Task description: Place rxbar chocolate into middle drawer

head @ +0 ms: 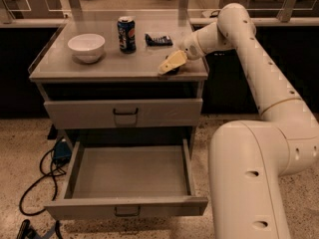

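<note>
The rxbar chocolate (pixel 176 71), a small dark bar, lies at the front right of the cabinet top and is mostly hidden under my gripper. My gripper (pixel 168 66) is down on it, reaching in from the right. The middle drawer (pixel 124 206), the lowest one, is pulled out wide open and has nothing in it. It sits well below and to the left of the gripper.
On the cabinet top (pixel 75 69) stand a white bowl (pixel 86 47), a soda can (pixel 126 34) and a blue-black wrapper (pixel 158 39). The drawer above (pixel 124 112) is closed. Cables (pixel 45 173) lie on the floor at the left. My arm (pixel 259 83) fills the right side.
</note>
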`<state>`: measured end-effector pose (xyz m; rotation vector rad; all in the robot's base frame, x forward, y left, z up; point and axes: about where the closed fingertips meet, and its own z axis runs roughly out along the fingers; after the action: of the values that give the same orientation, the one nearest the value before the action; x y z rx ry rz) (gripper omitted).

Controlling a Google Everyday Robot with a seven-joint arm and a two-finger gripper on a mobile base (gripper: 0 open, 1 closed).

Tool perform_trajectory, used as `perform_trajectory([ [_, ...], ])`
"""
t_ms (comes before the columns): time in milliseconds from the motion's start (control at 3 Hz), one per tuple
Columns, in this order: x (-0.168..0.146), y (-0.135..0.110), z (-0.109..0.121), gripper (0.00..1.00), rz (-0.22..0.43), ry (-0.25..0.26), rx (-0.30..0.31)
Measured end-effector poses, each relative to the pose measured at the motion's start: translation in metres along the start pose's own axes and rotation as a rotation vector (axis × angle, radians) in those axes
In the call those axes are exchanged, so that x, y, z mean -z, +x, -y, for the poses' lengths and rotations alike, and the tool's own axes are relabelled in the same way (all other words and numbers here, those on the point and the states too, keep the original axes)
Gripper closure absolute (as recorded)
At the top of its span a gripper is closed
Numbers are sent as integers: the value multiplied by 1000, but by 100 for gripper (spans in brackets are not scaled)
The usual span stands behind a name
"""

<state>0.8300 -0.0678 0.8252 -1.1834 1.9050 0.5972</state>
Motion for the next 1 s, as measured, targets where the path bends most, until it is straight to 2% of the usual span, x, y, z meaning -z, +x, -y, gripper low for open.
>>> perform_trajectory([
  [333,2,10,7,0,-35,25,-27],
  [667,5,15,4,0,-41,17,-47],
  [1000,27,12,-2,0,-31,57,-62],
])
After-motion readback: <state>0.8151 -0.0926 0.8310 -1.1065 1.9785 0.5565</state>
